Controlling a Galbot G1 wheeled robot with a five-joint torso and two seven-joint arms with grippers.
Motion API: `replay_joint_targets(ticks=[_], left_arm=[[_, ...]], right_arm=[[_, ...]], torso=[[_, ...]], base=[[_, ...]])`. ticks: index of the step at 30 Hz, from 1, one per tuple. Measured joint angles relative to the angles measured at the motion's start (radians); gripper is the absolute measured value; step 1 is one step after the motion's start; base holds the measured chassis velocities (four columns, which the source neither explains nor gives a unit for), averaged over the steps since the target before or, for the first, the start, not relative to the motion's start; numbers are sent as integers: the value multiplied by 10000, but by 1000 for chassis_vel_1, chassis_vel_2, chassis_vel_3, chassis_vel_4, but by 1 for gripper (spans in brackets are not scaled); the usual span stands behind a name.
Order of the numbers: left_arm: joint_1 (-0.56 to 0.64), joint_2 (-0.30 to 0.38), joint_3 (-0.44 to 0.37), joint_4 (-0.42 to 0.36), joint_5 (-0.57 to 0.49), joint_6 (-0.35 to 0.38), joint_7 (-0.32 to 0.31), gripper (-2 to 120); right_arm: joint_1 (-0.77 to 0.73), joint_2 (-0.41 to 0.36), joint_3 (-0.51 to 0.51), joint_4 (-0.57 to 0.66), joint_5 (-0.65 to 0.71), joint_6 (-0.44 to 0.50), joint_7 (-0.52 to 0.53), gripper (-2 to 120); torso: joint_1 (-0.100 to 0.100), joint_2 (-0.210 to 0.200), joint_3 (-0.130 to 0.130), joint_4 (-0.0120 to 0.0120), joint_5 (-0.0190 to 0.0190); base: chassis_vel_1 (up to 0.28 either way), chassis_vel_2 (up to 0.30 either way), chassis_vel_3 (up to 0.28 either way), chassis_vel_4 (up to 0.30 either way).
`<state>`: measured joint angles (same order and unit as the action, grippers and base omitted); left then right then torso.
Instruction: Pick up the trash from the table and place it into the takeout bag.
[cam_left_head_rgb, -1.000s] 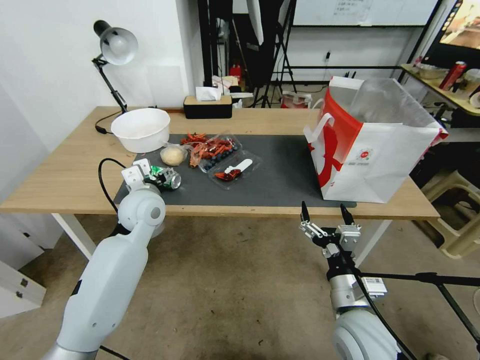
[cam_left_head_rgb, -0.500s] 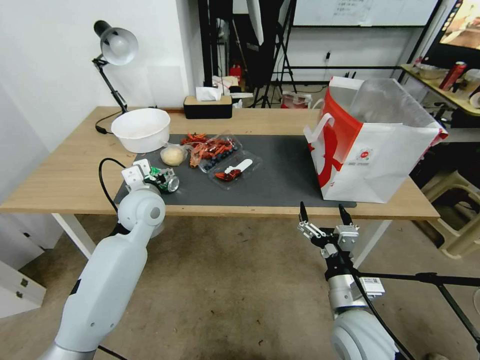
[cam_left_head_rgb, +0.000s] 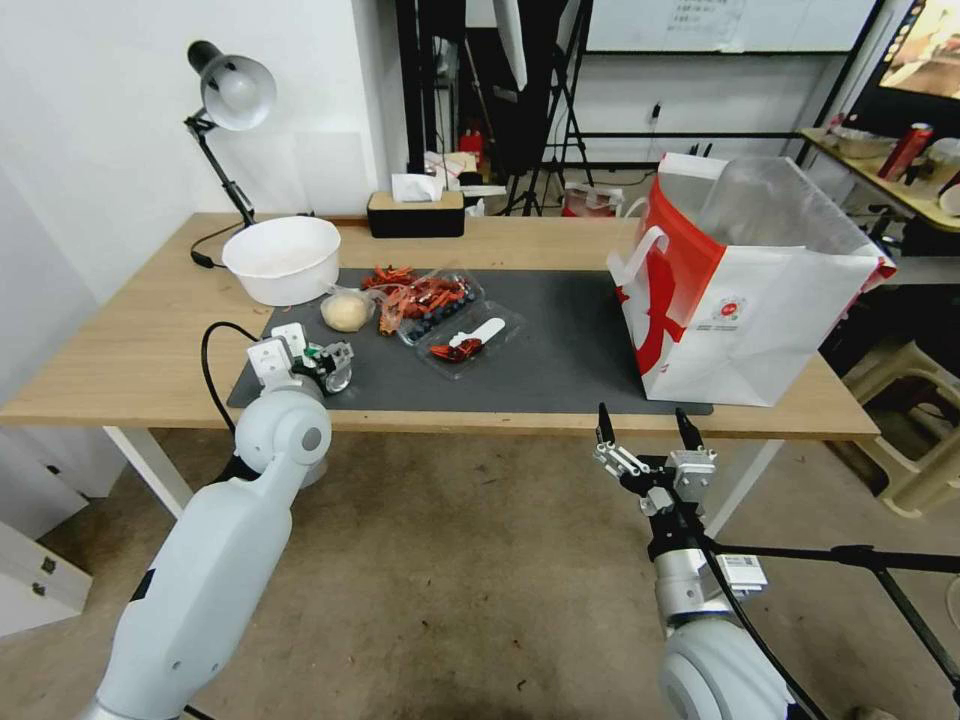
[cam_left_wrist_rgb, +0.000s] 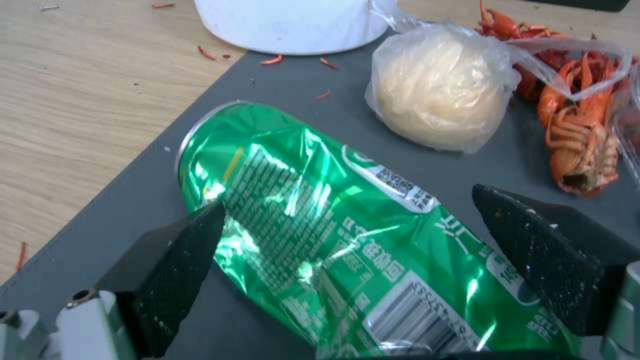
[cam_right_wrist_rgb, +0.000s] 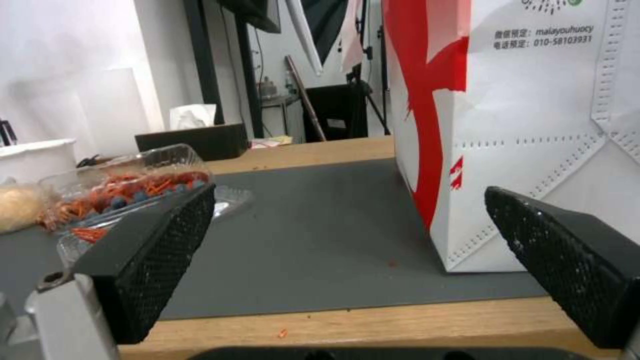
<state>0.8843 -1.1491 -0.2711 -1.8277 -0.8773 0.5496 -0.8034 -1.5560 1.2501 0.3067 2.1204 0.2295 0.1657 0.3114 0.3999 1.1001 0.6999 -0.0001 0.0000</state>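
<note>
While astride the crushed green can (cam_left_wrist_rgb: 347, 250) near the mat's edge, left gripper (cam_left_wrist_rgb: 347, 260) wide, unclosed; right gripper (cam_left_head_rgb: 645, 432) open, empty.

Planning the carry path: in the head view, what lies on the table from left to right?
White bowl → left gripper around the green can → tray with a white spoon → takeout bag.

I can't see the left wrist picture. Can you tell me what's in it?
The left gripper has its open jaws on either side of a crushed green can lying on the dark grey mat. Beyond it sit a bagged beige food lump and red crayfish shells.
</note>
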Motion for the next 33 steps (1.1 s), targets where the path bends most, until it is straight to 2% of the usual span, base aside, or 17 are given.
replay_joint_targets(ticks=[7, 9, 10, 13, 17, 20, 26, 30, 31, 32, 33], left_arm=[[143, 94, -36, -96, 81, 90, -4, 87], [281, 153, -71, -176, 83, 144, -8, 78], [281, 153, -71, -176, 83, 144, -8, 78], [453, 197, -141, -302, 83, 167, -9, 64], [572, 222, -192, -381, 84, 174, -9, 55], [722, 240, -284, -471, 125, 147, 47, 40], [889, 264, -380, -547, 260, 66, 179, 38], [968, 289, -401, -561, 377, -233, 475, 38], [994, 325, -393, -545, 524, -769, 984, 38], [1006, 348, -393, -538, 607, -998, 1255, 38], [1006, 348, -393, -538, 607, -998, 1255, 38]], right_arm=[[23, 2, -55, -20, -42, 0, 1, 100], [31, 4, -99, -29, -60, 0, 2, 100], [31, 4, -99, -29, -60, 0, 2, 100], [51, 7, -151, -36, -83, 3, 2, 100], [58, 5, -187, -39, -102, 9, 2, 100], [68, -2, -217, -52, -113, 15, 6, 100], [65, -8, -240, -62, -122, 29, 9, 100], [67, -8, -262, -77, -137, 44, 11, 100], [71, -6, -267, -84, -138, 51, 13, 100], [73, -4, -267, -85, -138, 53, 14, 100], [73, -4, -267, -85, -138, 53, 14, 100]], torso=[[1, 0, 0, 0, 1], [0, -1, 1, 1, 0], [0, -1, 1, 1, 0], [0, -1, 0, 1, 0], [0, -1, 0, 1, -1], [0, -1, 0, 0, 3], [0, -1, 0, 0, 2], [0, -1, 0, 3, 0], [1, -2, 2, 2, -9], [0, -1, 2, 1, -4], [0, -1, 2, 1, -4]], base=[[0, 0, 0, 0], [0, 0, 0, 0], [0, 0, 0, 0], [0, 0, 0, 0], [0, 0, 0, 0], [0, 0, 0, 0], [0, 0, 0, 0], [0, 0, 0, 0], [0, 0, 0, 0], [0, 0, 0, 0], [0, 0, 0, 0]])
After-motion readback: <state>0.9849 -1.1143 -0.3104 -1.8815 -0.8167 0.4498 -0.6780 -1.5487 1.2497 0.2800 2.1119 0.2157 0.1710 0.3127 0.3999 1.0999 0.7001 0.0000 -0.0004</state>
